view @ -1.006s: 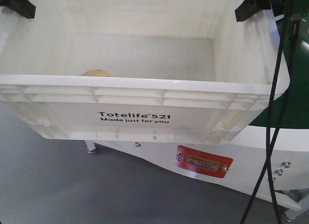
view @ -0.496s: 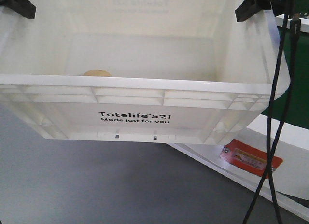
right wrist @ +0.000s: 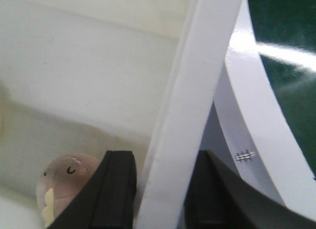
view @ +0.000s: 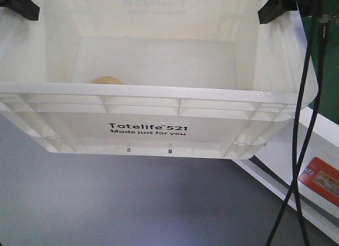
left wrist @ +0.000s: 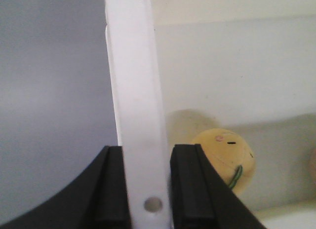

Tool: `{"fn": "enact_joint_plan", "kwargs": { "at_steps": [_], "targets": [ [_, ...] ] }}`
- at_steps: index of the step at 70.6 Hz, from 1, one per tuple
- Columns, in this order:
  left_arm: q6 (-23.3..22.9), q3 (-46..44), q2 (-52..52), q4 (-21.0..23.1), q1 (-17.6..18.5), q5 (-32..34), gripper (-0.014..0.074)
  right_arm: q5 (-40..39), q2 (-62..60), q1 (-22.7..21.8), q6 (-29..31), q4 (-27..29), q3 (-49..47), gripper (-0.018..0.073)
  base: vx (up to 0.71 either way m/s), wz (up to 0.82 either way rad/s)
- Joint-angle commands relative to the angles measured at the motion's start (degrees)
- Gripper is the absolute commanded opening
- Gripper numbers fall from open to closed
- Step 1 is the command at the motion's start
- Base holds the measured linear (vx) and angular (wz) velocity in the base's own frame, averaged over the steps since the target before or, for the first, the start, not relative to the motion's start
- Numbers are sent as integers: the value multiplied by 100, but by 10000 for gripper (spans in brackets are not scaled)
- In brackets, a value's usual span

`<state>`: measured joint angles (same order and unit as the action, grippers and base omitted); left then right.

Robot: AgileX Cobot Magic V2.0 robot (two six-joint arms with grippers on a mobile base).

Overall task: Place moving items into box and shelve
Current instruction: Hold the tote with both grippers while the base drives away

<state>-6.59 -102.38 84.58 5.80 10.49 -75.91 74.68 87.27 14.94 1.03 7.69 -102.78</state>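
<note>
Box (view: 159,91): white crate printed "Totelife 521", held up off the grey floor (view: 132,203). Inside, on its bottom: cream moving item (left wrist: 224,160) with green ridge near the left wall, tan-brown moving item (right wrist: 61,189) with yellow ridge by the right wall. Left gripper (left wrist: 147,162) clamped on the left rim, right gripper (right wrist: 160,184) clamped on the right rim. Black cable (view: 298,166) hanging at right, white base (view: 329,145) beyond.
</note>
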Motion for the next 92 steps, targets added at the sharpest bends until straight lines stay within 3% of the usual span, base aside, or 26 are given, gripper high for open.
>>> {"fn": "enact_joint_plan", "kwargs": {
  "at_steps": [1,92],
  "targets": [
    [-3,-267,-285,100,23,456,-17,-112,-307,17,195,193,-266,-12,-10,54],
    [-3,-267,-285,100,23,456,-17,-112,-307,12,195,187,-266,-12,2,60]
  ]
}}
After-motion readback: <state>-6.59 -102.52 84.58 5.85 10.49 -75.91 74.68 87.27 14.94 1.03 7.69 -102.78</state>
